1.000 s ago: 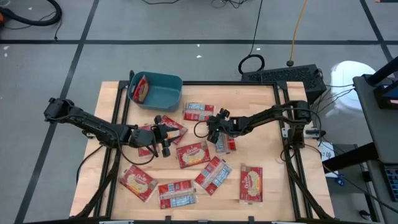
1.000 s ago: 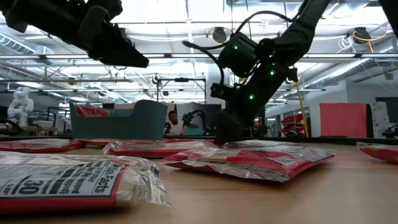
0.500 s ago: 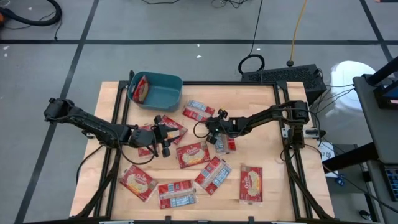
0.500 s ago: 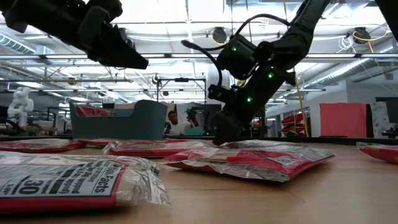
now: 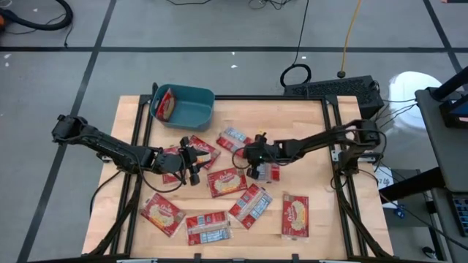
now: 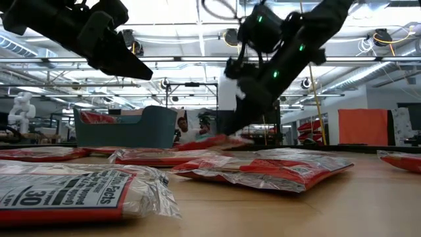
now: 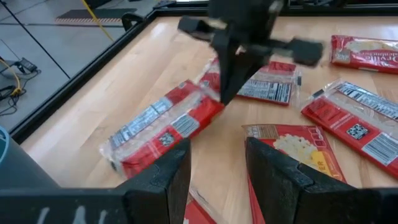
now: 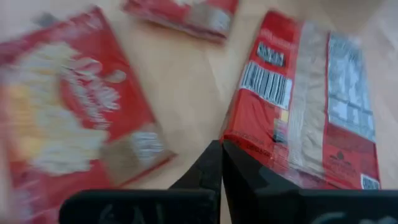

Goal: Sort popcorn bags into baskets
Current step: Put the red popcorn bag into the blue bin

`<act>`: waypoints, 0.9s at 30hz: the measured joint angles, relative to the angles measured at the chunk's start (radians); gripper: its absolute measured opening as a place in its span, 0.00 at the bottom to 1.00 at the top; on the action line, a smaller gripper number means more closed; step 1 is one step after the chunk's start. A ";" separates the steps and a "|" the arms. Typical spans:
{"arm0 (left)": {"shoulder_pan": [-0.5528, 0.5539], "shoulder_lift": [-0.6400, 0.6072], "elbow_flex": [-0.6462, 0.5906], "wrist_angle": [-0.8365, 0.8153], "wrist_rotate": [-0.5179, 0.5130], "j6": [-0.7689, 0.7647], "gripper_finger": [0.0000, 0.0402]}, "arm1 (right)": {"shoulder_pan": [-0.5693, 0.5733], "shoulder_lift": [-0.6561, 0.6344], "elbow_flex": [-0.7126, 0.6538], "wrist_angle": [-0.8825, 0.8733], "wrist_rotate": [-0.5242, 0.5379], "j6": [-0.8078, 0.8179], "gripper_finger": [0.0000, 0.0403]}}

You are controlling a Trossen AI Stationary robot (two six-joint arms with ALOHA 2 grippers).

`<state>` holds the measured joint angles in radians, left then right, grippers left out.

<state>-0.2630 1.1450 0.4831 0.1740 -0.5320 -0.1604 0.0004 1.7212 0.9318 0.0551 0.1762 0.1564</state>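
Right gripper, open a second ago, is now clamped on a popcorn bag, lifted at one end; basket delivery is judged next.

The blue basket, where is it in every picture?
High view: the blue basket sits at the upper left of the table.
Low view: far back, left of middle.
Left wrist view: a teal sliver at the left edge may be it; cannot tell.
Right wrist view: not in it.
Shared landmark: the red popcorn bag inside it, peeking over the rim in the low view.
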 joint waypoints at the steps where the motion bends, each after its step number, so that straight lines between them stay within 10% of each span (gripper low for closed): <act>1: -0.001 0.000 0.000 -0.003 0.000 0.000 0.40 | 0.013 -0.012 0.000 -0.005 0.000 0.000 0.00; 14: -0.031 0.107 0.001 0.138 0.035 0.154 0.41 | 0.086 -0.167 0.000 -0.041 0.002 -0.013 0.00; 27: 0.020 0.480 0.008 0.623 0.016 0.351 0.70 | 0.064 -0.165 0.000 -0.001 0.005 -0.044 0.00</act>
<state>-0.2432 1.6246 0.4916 0.7967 -0.5163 0.1907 0.0645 1.5562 0.9321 0.0544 0.1809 0.1123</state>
